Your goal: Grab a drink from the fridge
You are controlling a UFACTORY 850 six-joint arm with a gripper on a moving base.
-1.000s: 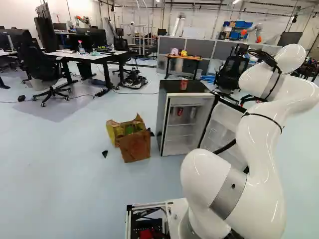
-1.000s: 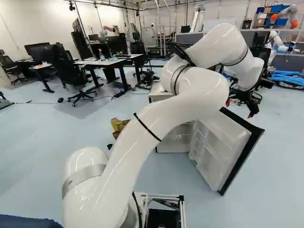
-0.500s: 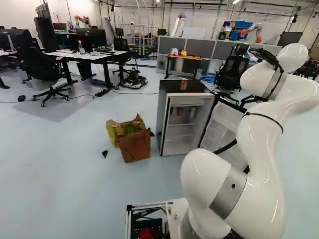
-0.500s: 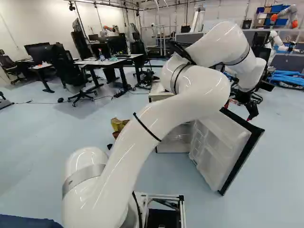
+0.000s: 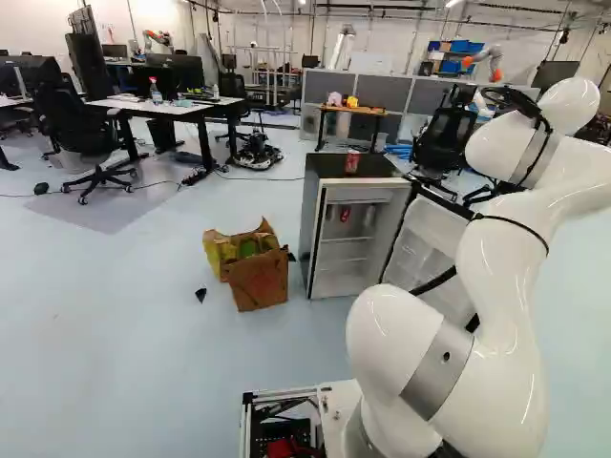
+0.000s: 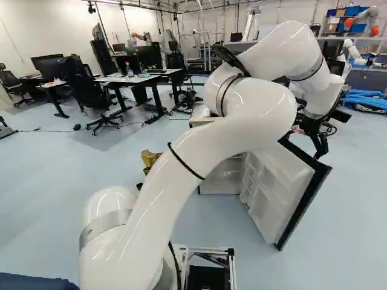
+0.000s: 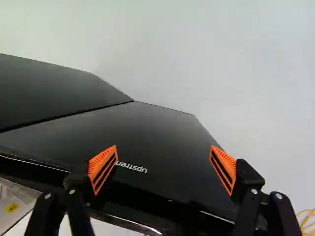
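Arm [image 6: 242, 124] arched high, end effector [image 6: 302, 145] angled down, fingers [image 7: 102, 168] wide apart

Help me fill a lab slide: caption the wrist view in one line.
Two black fingers with orange pads stand open before the glossy black fridge door, pale floor beyond.

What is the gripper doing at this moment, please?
Gripper: open, its orange pads wide apart, holding nothing; the fridge door lies ahead of it, not gripped.
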